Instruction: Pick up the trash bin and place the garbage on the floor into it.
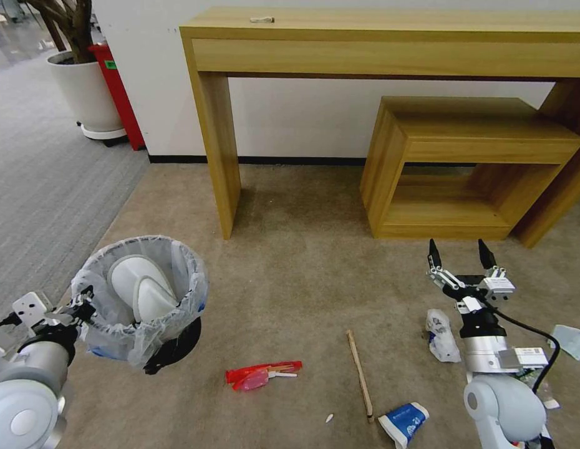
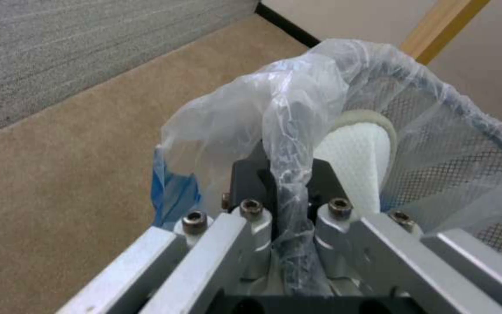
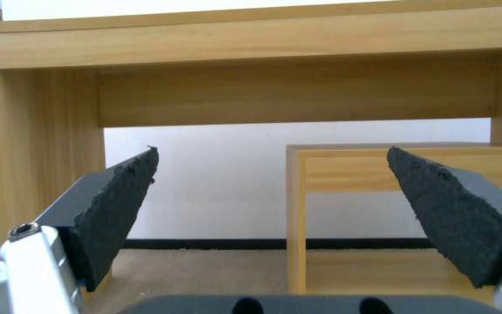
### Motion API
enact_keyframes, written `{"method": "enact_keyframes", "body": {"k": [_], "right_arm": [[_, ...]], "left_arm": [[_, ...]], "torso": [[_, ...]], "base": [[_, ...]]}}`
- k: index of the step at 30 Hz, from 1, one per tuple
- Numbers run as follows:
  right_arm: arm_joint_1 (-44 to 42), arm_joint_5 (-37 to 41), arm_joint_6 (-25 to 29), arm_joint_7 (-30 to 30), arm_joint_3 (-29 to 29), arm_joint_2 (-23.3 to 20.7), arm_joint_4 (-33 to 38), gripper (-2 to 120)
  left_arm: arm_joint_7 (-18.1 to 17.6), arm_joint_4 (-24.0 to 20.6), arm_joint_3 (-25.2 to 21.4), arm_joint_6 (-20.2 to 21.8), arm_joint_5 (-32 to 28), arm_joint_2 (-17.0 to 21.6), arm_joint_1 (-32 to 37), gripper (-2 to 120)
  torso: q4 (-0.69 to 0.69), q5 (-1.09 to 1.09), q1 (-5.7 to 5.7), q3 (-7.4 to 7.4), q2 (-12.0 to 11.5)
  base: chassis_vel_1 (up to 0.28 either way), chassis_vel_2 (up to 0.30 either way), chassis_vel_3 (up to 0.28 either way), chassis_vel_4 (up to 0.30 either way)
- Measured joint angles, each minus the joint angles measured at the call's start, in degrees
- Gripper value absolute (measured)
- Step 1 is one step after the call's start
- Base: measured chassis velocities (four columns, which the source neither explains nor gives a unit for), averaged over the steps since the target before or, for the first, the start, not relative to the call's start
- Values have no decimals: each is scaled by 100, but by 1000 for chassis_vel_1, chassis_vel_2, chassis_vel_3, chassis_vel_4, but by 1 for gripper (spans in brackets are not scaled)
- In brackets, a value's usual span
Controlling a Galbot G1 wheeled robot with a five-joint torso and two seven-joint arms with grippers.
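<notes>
The left gripper point(image 1: 84, 299) clamps the bagged rim of the trash bin point(image 1: 140, 299) — white slippers point(image 1: 143, 288) inside — while the right gripper point(image 1: 461, 255) hangs wide open, a wooden stick point(image 1: 360, 374) lying nearer the robot than its fingertips.

the trash bin point(image 1: 140, 299), round, black and lined with a clear bluish bag, is held up off the beige floor point(image 1: 302, 280) and holds two white slippers point(image 1: 143, 290). on the floor lie a red wrapper point(image 1: 262, 375), a wooden stick point(image 1: 360, 374), a blue-white cup point(image 1: 403, 421) and a white bag point(image 1: 443, 337).
</notes>
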Motion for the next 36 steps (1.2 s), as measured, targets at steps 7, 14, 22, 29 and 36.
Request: {"method": "enact_keyframes", "body": {"k": [7,14,22,29,36], "right_arm": [[-52,9,24,-51,10,-12,53,100],[-45,72,28,-53,6,-83,60,100],[-5,74,-163,290,-224,-193,-189,100],[-28,960,-2247,2212,-970,-438,-338,100],[208,2903,-4640,4470,-1511,-665,-437,100]], "left_arm": [[-1,-36,12,1,26,-42,36,3],[-4,-61,35,0,100,-104,44,3],[-7,-110,9,-3,146,-154,121,3],[-5,-136,-9,-15,215,-178,149,3],[-5,-132,-18,-17,256,-139,136,3]], "torso": [[0,0,0,0,0],[0,0,0,1,0],[0,1,0,-1,0],[0,1,0,1,0],[1,1,0,1,0]], "base": [[0,0,0,0],[31,-21,-27,30],[137,-146,-140,132],[21,-13,-17,23],[-4,4,5,-7]]}}
